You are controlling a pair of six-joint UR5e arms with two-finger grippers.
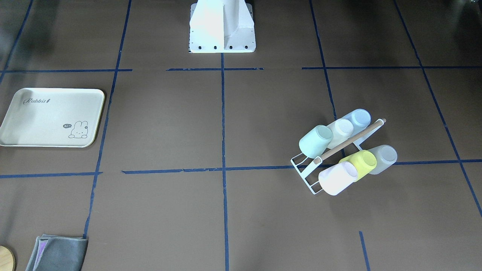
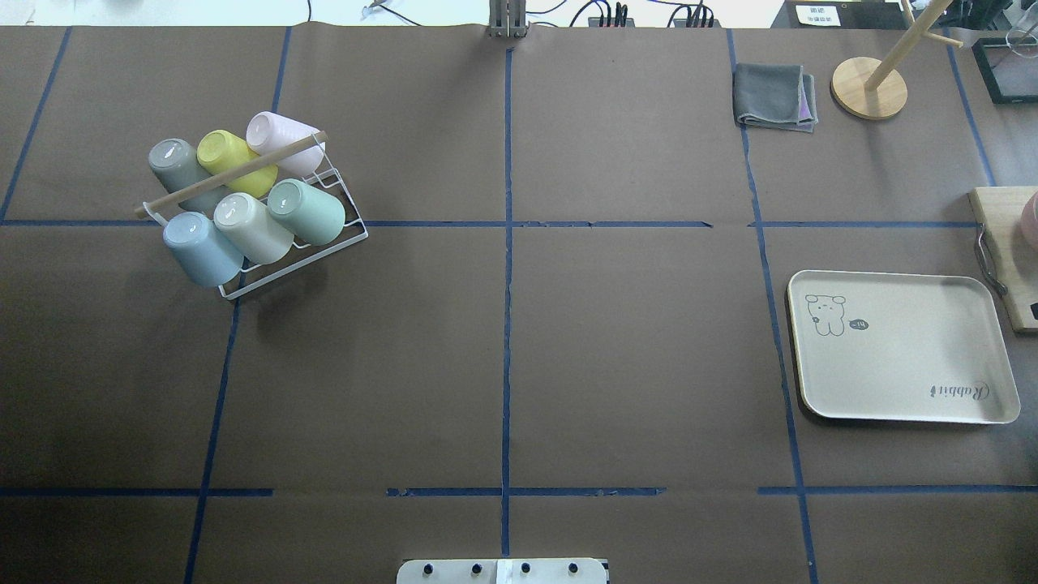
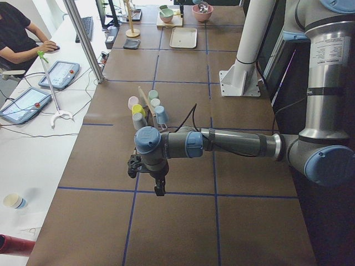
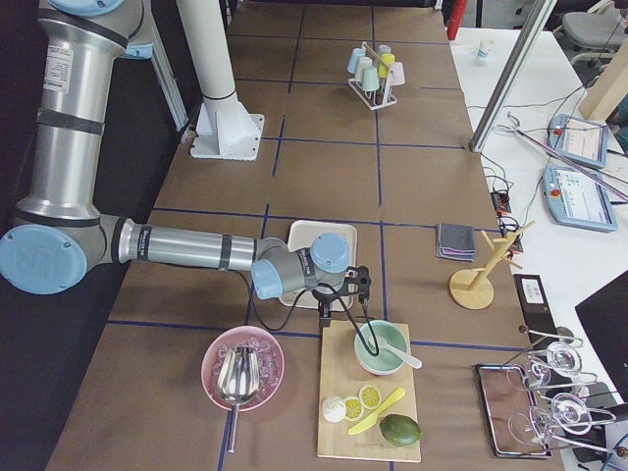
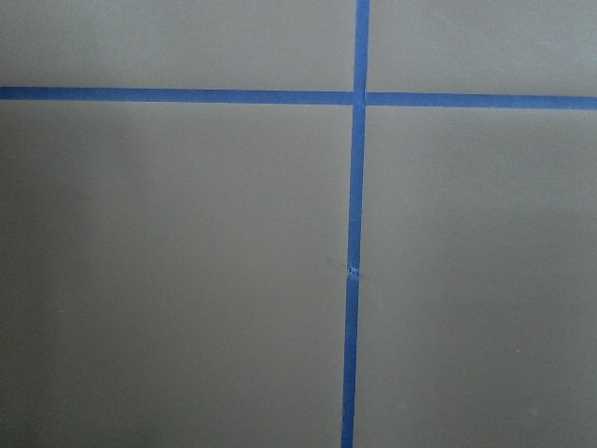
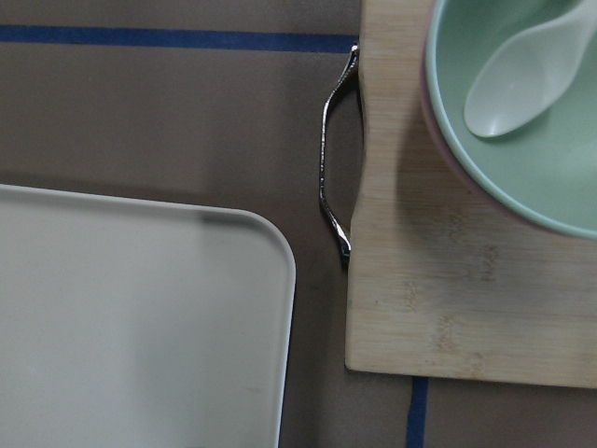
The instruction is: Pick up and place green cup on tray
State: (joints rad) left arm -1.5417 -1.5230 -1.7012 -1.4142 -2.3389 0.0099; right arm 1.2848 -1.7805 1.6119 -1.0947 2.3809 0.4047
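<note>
The green cup (image 2: pixel 306 212) sits on the white wire rack (image 2: pixel 354 237) on the robot's left half of the counter (image 2: pixel 503 365). It is the end cup of a row of three, the one nearest the counter's middle, with the cream cup (image 2: pixel 251 227) right against it. It rests tilted rather than upright. Its closed end is raised toward the rack's wooden handle (image 2: pixel 235 174), so its long axis slants down and outward to the rack's edge.

The left tool (image 3: pixel 160 190) hangs over bare counter near the left end, and the rack lies farther in along the counter from it. Its wrist view shows only brown paper and crossed blue tape, so the cup is not beneath it. The right tool (image 4: pixel 325 316) hangs at the opposite end, above the gap between the tray (image 2: pixel 900 357) and a wooden board (image 6: pixel 448 289), well apart from the rack.

By this layout the left arm is the nearer one to the cup, and the tray lies across the counter from it. Both tools stand fully open, and neither visibly grips anything.
</note>
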